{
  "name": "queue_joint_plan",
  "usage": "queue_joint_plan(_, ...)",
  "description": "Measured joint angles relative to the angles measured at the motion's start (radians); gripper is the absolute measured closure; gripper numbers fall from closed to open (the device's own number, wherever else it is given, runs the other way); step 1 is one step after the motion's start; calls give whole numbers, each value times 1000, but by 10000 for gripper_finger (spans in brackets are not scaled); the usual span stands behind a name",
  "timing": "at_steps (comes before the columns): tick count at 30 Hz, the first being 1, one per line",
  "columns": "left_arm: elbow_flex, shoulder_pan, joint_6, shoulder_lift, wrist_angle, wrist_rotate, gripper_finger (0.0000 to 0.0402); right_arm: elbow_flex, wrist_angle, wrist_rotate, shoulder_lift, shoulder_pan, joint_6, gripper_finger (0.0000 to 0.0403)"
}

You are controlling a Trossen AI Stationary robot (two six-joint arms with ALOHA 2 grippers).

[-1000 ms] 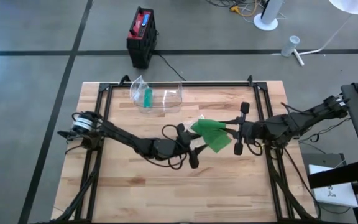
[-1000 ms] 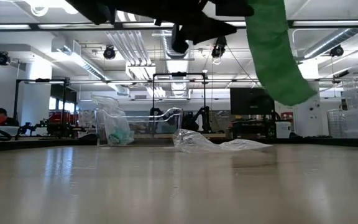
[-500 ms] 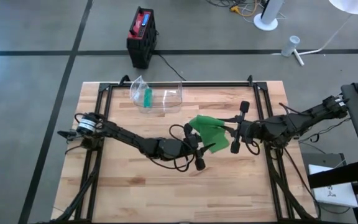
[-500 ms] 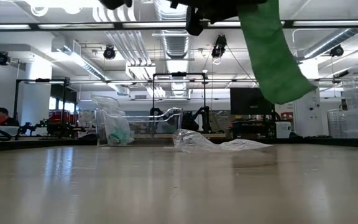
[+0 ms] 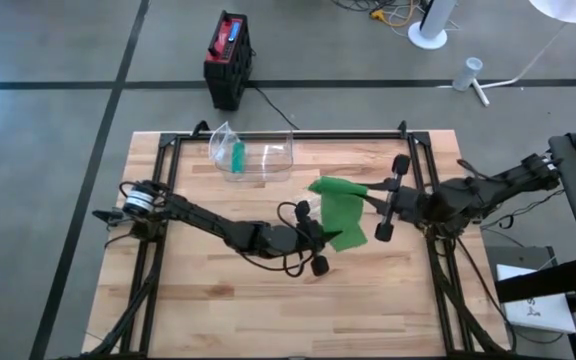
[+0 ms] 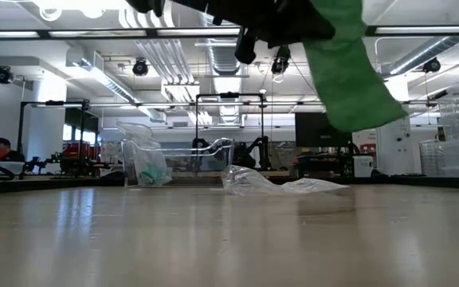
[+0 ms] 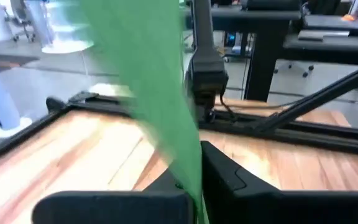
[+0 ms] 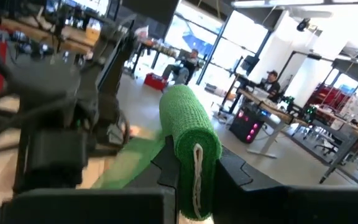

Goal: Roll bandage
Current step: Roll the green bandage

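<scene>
A green bandage point(image 5: 339, 210) hangs in the air over the table's middle, part roll, part loose strip. My right gripper point(image 5: 374, 194) comes from the table's right and is shut on the roll point(image 8: 190, 148). My left gripper point(image 5: 328, 237) reaches in from the left and is shut on the loose strip point(image 7: 166, 106). In the low view the bandage point(image 6: 349, 72) hangs well above the tabletop, and both grippers are mostly cut off at that picture's top. My left gripper pinches the strip's lower part point(image 7: 193, 175) between its two fingers, reaching about level from the table's left. The strip runs up and away from the fingers, clear of the table. My right gripper pinches the roll point(image 8: 194, 177) between its two fingers, which press on the wound sides. It comes about level from the table's right. The roll's end with the pale core point(image 8: 197, 180) faces the wrist camera, and the roll is lifted clear.
A clear container point(image 5: 255, 157) with a clear bag and a green item point(image 5: 236, 152) stands at the table's far edge. A crumpled clear wrapper point(image 6: 277, 184) lies on the wood behind the bandage. A black frame point(image 5: 288, 135) runs along the table's far and side edges.
My left gripper has moved toward the table's right, up to the hanging strip, and has shut on it. My right gripper has drawn slightly toward the right and far edges with the roll, and the strip now hangs straighter between the two grippers.
</scene>
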Motion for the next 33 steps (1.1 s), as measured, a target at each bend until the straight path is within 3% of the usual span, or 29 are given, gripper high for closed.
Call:
queue_joint_plan(8,-55,-1,-197,-1,-213,-20,401,127,-45,-1,-35,0,-68,363)
queue_joint_plan(19,-119,-34,-326,-5,-298,-53,401,299,-214,-9,-54,0,-44,363)
queue_joint_plan(26,-132,-35,-463,-6,-503,-91,401,426,-330,-141,-83,0,164,363)
queue_joint_plan(33,-140,-36,-502,-6,-567,-92,401,549,-549,-170,-84,0,323,363)
